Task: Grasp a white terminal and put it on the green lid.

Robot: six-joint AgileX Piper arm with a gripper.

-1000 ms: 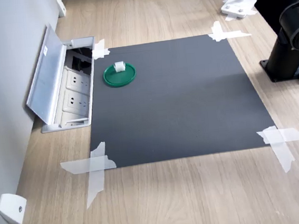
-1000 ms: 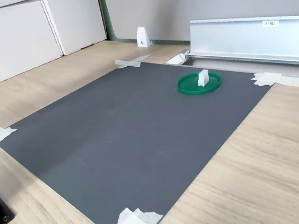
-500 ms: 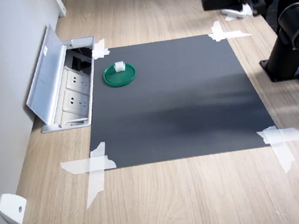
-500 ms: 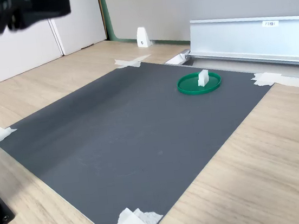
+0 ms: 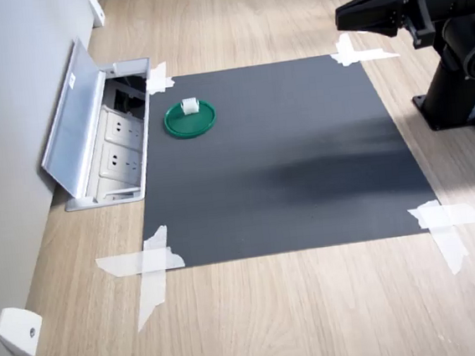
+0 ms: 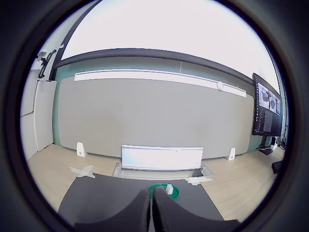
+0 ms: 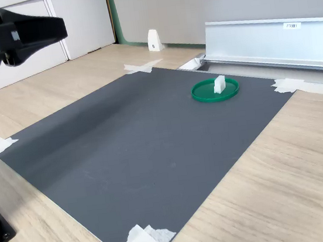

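Observation:
The green lid [image 5: 179, 125] lies on the black mat near the open socket box, and the white terminal [image 5: 189, 107] stands on it. The second exterior view shows the terminal [image 7: 220, 83] upright on the lid [image 7: 204, 95]. My gripper [image 5: 339, 15] hovers high over the mat's far corner at the first exterior view's upper right, well away from the lid, and its tip [image 7: 64, 28] points toward the lid. In the wrist view its fingers [image 6: 145, 212] are pressed together with nothing between them, and the lid [image 6: 177, 194] and terminal [image 6: 169, 189] show beyond them.
A black mat [image 5: 287, 165] is taped to the wooden table at its corners. An open socket box [image 5: 121, 151] with a raised metal flap [image 5: 77, 126] sits beside the lid. The arm's black base [image 5: 465, 89] stands by the mat. A white wedge [image 5: 18, 332] rests near the wall.
The arm, out of sight one second ago, swung in above the mat's corner and has since dropped slightly. Lid and terminal have not moved.

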